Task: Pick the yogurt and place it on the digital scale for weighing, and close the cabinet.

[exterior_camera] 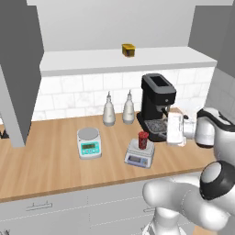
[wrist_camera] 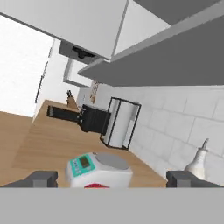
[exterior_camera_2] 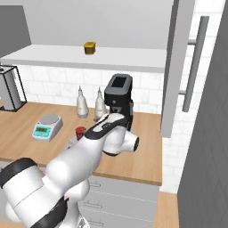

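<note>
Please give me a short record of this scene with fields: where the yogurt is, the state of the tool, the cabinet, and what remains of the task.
yogurt: red cup standing upright on the silver platter of the digital scale
tool: open, fingers spread wide, holding nothing
cabinet: doors open, bar handle visible
other scale: round platter, teal front, beside on the counter
shelf: yellow container
remaining: close the cabinet

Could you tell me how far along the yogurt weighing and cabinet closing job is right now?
Done: the yogurt stands on the digital scale. In hand: nothing; the gripper is open, its fingertips spread wide. Left: the cabinet door hangs open, its bar handle untouched.
</note>
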